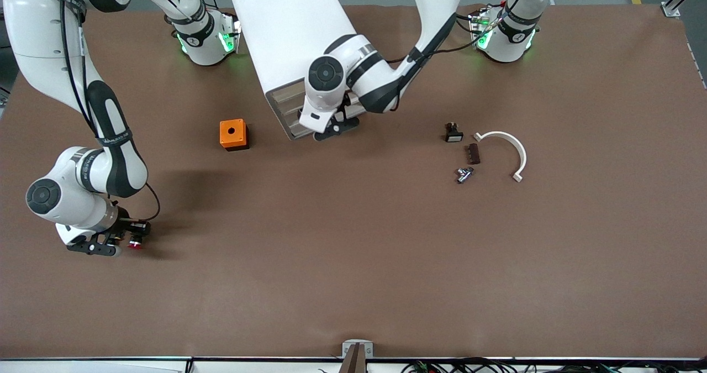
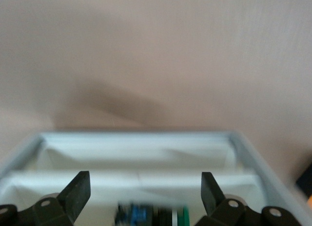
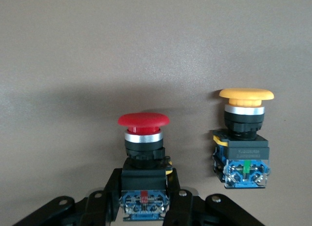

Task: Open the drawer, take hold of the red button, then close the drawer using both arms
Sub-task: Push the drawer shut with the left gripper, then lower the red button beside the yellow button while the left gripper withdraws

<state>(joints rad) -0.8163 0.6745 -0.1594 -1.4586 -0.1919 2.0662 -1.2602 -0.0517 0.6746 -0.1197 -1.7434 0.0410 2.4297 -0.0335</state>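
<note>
Two grippers: right gripper (image 3: 144, 206) jaws clenched on button (image 3: 143, 138); left gripper (image 2: 144, 194) jaws released over drawer (image 2: 136, 153).

The front camera looks steeply down over the whole table (image 1: 353, 284), arm bases at twelve o'clock. Each wrist camera sits close above its own fingers (the left over the drawer (image 2: 141, 153)), sharing tabletop with the front view.
</note>
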